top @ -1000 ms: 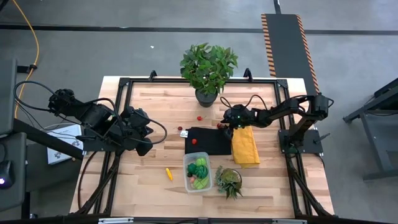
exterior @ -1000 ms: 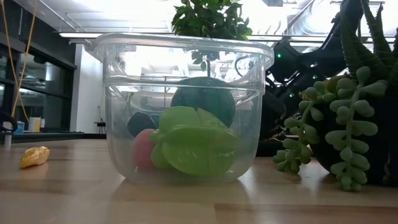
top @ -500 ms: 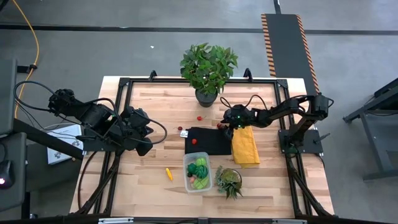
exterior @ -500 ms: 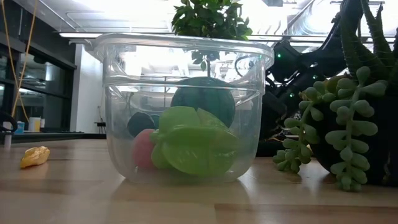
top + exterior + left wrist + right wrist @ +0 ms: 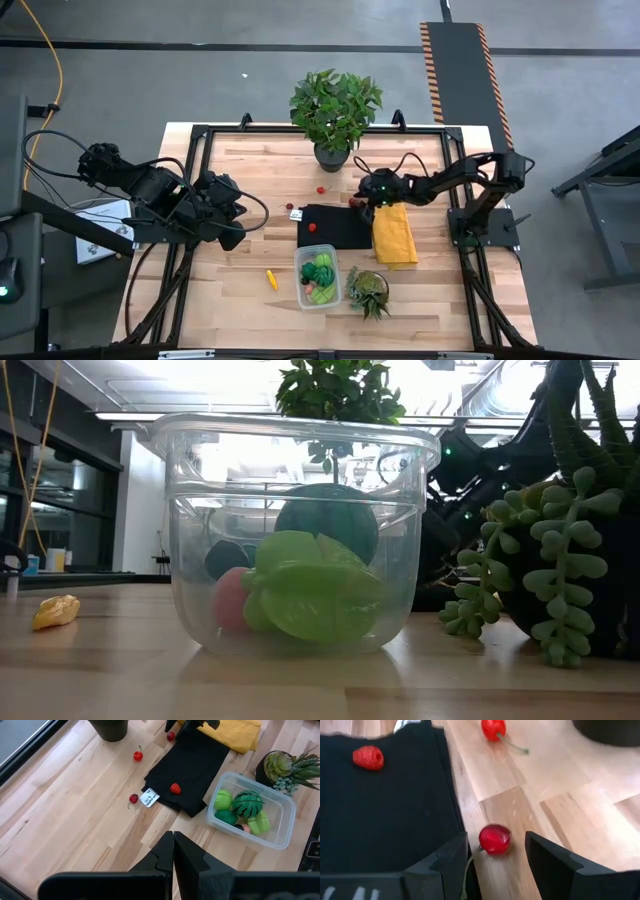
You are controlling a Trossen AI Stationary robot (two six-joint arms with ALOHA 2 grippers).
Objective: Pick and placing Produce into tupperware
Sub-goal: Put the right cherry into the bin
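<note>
Wooden table (image 5: 240, 190), one tupperware (image 5: 318, 278), three loose cherries (image 5: 138, 756), one strawberry (image 5: 175, 788)

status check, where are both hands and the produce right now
Right hand open, low, straddling a red cherry beside the black cloth. Left hand shut, waiting at table's left. Tupperware holds green pieces. Nothing in the way.
</note>
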